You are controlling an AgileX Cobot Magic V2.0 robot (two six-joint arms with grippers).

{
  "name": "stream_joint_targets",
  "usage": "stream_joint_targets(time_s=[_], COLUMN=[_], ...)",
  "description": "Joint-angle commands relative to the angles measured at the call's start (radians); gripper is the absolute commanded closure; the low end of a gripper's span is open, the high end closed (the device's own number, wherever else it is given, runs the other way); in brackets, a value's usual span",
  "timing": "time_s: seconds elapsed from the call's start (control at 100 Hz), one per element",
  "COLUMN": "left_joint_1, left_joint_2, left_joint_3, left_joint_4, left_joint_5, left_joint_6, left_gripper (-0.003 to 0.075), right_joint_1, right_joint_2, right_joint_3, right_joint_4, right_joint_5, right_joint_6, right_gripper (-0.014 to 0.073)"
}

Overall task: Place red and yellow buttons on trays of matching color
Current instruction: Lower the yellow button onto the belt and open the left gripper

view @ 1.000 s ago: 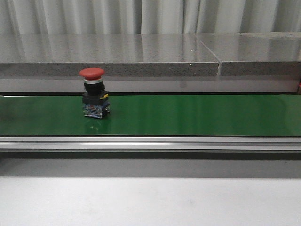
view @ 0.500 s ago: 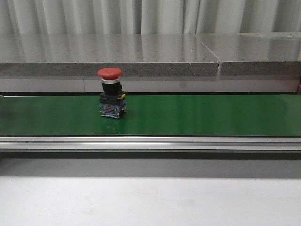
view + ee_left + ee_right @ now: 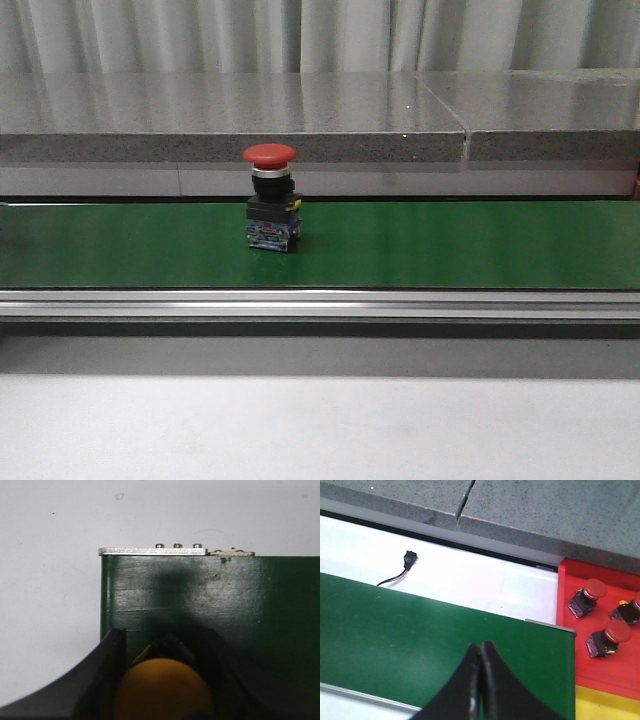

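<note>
A mushroom-capped red button [image 3: 272, 196] stands on the matte green belt [image 3: 450, 245]; left end effector [image 3: 162, 680] clamps a glossy yellow button [image 3: 162, 690], right end effector [image 3: 480, 680] pressed together.

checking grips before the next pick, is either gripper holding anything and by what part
The left gripper has a yellow dome-capped push button between its fingers; the exact grip point is hidden. The right gripper is shut on nothing.

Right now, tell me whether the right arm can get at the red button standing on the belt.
Probably yes. The red button stands upright and alone on the green belt, nothing beside or over it. The right gripper hangs shut and empty above the belt, so it must open first. The button is outside its wrist view.
</note>
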Motion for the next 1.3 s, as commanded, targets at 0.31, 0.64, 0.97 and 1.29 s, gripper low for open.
stream_joint_targets(time_s=[0.31,0.64,0.97,1.29], left_joint_1=[-0.008,-0.060,-0.108,-0.108], left_joint_2=[-0.001,-0.021,-0.089,-0.306], left_joint_3=[-0.010,-0.014,-0.129,-0.087], left_joint_4=[-0.028,-0.020,-0.017,-0.033], left_joint_5=[-0.037,-0.041,-0.043,-0.103], left_joint_6=[-0.011,-0.003,-0.003,-0.033], left_gripper=[0.0540,0.0020,0.0057,0.0057], right_joint_1=[-0.001,-0.001,-0.001,-0.001], right_joint_2=[-0.008,-0.007,-0.006,-0.006], right_joint_3=[-0.025,-0.025,-0.025,-0.025], right_joint_4=[0.000,0.000,0.000,0.000], right_joint_5=[-0.061,-0.061,-0.061,-0.061], right_joint_6=[-0.003,-0.003,-0.003,-0.003], right_gripper=[0.0662,0.0662,0.0662,0.0662])
